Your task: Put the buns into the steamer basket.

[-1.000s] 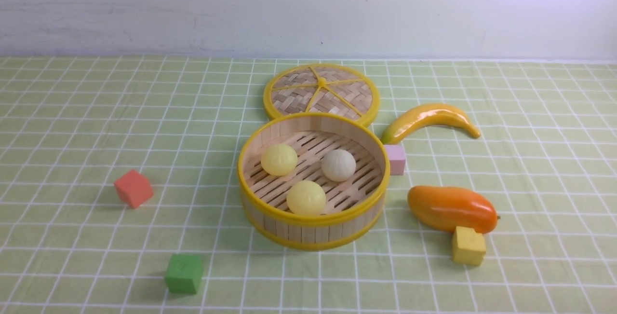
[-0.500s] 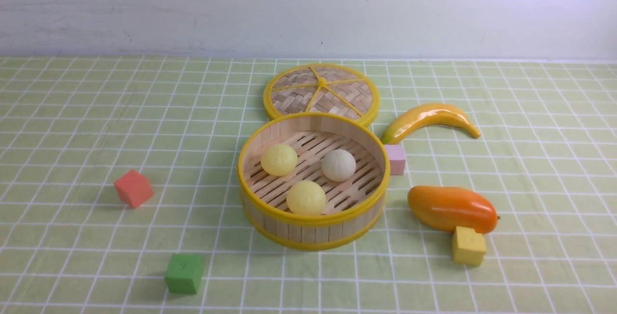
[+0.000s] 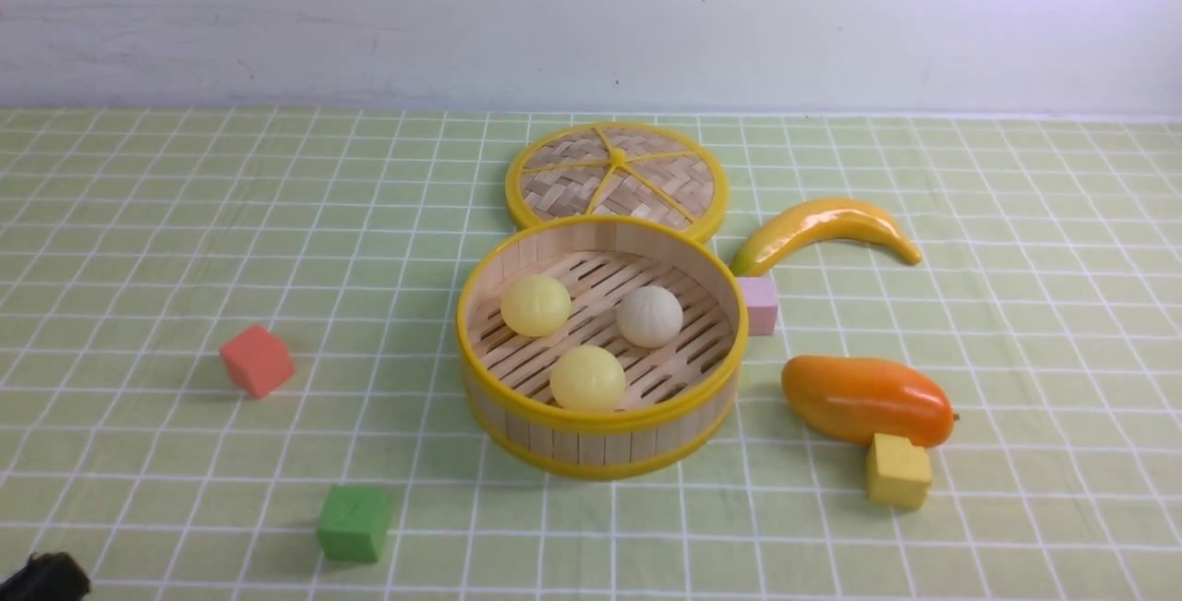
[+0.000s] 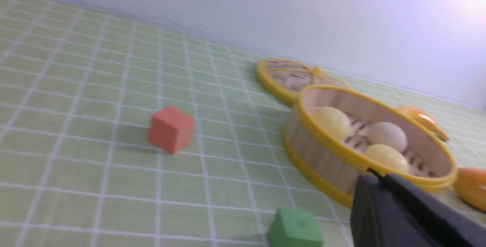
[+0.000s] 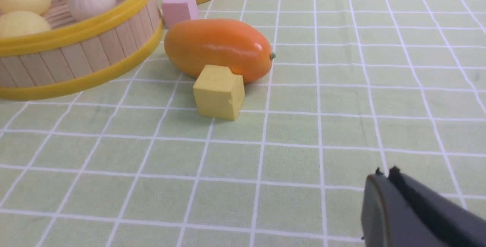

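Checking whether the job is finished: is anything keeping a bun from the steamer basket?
Nothing visible does. All three buns already lie on the slatted floor of the steamer basket, its lid set behind it.

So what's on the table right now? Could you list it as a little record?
basket: round bamboo steamer, open, mid-table
buns: three inside the basket, two yellow, one white
lid: flat on the cloth behind the basket
banana: right of the lid
mango: right of the basket
cubes: pink, yellow, red, green
left gripper: shut, empty, off at the front left
right gripper: shut, empty, over bare cloth
task: looks done
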You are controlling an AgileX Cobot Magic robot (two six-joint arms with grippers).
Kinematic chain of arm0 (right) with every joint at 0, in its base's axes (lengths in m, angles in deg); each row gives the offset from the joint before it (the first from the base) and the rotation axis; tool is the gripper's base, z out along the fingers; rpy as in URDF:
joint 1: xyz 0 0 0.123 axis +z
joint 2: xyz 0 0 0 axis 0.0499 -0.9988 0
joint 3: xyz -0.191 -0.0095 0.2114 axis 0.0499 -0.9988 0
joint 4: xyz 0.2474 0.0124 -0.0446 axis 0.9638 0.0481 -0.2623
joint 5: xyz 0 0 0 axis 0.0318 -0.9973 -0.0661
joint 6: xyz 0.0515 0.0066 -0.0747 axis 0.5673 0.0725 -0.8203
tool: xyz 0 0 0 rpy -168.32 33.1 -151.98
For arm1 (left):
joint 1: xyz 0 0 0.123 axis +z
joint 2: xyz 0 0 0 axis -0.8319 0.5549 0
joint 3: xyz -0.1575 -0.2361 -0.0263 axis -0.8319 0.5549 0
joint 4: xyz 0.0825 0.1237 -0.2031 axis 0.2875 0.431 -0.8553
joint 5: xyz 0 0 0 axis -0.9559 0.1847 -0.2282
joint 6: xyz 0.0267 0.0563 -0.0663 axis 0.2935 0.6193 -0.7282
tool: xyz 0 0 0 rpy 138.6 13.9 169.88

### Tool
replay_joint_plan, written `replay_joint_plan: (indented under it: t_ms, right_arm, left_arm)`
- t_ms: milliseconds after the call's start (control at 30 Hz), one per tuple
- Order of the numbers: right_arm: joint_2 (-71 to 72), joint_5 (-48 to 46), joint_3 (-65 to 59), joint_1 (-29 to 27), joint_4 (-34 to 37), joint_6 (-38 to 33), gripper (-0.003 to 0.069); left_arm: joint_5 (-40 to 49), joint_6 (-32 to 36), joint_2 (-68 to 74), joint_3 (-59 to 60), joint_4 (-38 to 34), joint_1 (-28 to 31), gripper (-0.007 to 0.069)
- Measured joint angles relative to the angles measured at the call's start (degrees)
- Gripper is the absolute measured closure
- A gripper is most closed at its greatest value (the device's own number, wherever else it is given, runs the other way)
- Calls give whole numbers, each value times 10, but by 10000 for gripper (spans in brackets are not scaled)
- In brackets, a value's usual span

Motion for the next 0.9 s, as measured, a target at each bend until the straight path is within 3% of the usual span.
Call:
replay_joint_plan:
  t_ms: [100,267,900]
  right_arm:
    - [0,1,0,0,0,0,657]
    - [0,1,0,0,0,0,653]
    - [0,1,0,0,0,0,634]
  left_arm:
    - [74,-65,-10,0,49,43,638]
    - [162,-123,-10,2,75,55,638]
    - [164,-133,-10,2,76,55,638]
